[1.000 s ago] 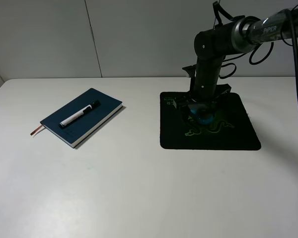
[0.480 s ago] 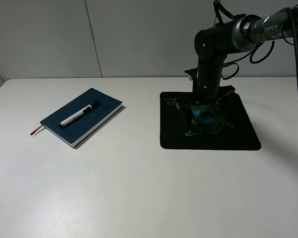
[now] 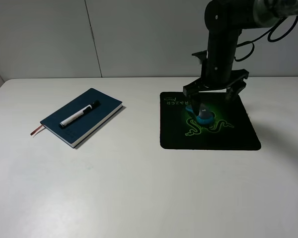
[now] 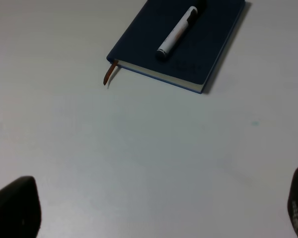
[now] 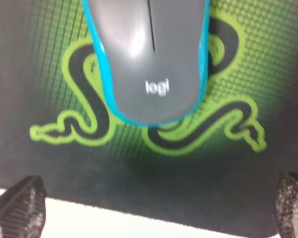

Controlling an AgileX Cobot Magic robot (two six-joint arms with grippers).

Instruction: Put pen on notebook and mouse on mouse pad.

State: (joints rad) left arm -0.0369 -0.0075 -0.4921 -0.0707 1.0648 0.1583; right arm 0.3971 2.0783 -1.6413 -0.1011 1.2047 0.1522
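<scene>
Mouse (image 5: 149, 54) top cropped | right jaws wide, empty | left jaws wide, tips cropped

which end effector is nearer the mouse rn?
Right. The right end effector hangs open just above the mouse on the mouse pad; the left end effector is over bare table near the notebook.

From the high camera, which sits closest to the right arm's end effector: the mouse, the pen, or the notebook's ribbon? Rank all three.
1. The mouse, on the mouse pad just under the right end effector.
2. The pen, far off to the left atop the notebook.
3. The ribbon, past the notebook's leftmost corner.
</scene>
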